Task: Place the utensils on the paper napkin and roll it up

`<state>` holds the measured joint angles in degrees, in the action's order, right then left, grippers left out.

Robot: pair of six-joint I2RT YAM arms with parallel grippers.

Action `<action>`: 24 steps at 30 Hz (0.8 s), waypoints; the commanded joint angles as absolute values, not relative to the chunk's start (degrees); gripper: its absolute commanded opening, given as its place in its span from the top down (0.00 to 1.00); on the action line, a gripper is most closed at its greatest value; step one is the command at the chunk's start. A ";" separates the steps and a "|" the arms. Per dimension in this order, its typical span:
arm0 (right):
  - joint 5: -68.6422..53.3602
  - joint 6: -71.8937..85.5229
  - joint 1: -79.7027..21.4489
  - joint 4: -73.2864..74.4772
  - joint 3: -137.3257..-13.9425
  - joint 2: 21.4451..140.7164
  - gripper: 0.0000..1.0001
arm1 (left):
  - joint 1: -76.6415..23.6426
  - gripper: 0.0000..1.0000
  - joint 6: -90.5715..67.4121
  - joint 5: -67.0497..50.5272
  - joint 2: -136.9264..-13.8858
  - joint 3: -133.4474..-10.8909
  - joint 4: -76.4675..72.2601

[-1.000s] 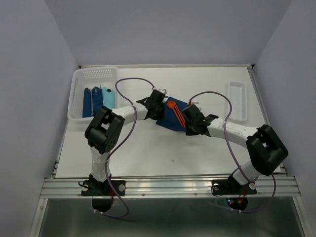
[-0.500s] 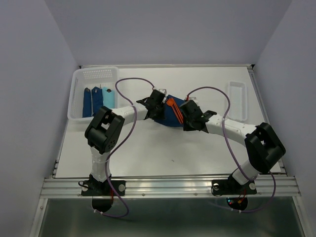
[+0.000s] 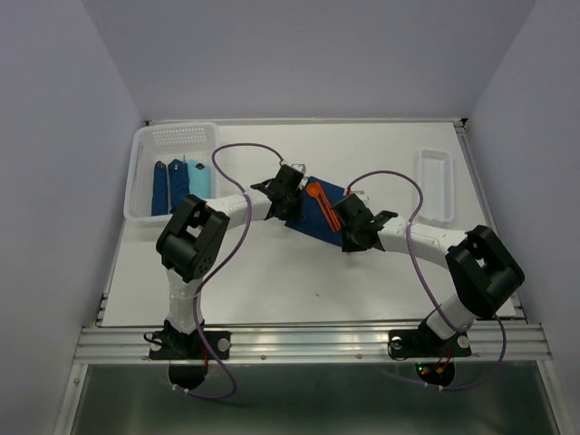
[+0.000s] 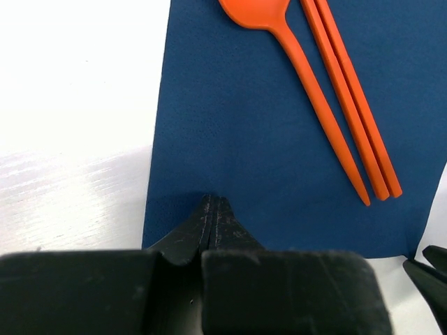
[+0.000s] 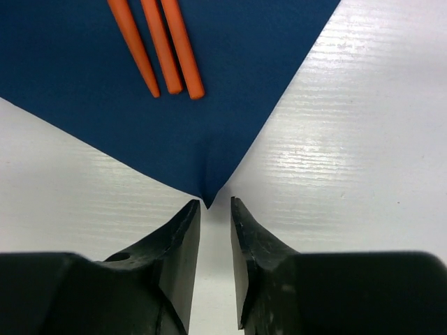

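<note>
**Station status: napkin gripped on one side, utensils loaded**

1. Far left of the table [image 3: 272,272]: a white perforated basket [image 3: 143,181] stands at the rear corner. It holds several rolls lying side by side, some dark blue and one light blue.

2. Left gripper [image 4: 211,204]: the jaws are pressed together with no gap between them. They are clamped on one edge of the paper napkin [image 4: 230,139], and the paper puckers slightly at the tips.

3. Paper napkin: it lies flat, set cornerwise, in the middle of the table between the two grippers.

4. Utensils: an orange spoon [image 4: 283,31] and a pair of orange chopsticks [image 4: 353,105] lie on the napkin. They sit side by side and nearly parallel, the spoon to the left of the chopsticks in the left wrist view. All the handle ends stop inside the paper.

5. Right gripper [image 5: 215,207]: the jaws stand a narrow gap apart, low to the table. One corner of the napkin points into the mouth of that gap. The corner's tip sits just at the fingertips and is not clamped.

6. Far right: a clear, shallow rectangular tray [image 3: 423,181] lies near the table's edge, well apart from the napkin.
</note>
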<state>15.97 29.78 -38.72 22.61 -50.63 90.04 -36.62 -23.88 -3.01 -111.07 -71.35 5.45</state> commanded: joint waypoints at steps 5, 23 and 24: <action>17.49 30.15 -39.02 22.50 -51.24 87.80 0.60 | -36.56 1.00 -23.91 -3.08 -110.30 -74.53 5.80; 14.41 28.13 -39.02 18.98 -52.03 92.55 0.80 | -36.56 1.00 -24.26 -3.69 -111.80 -75.67 6.24; 14.24 28.13 -39.02 18.98 -52.21 92.64 0.87 | -36.56 1.00 -24.17 -3.60 -111.80 -75.67 6.24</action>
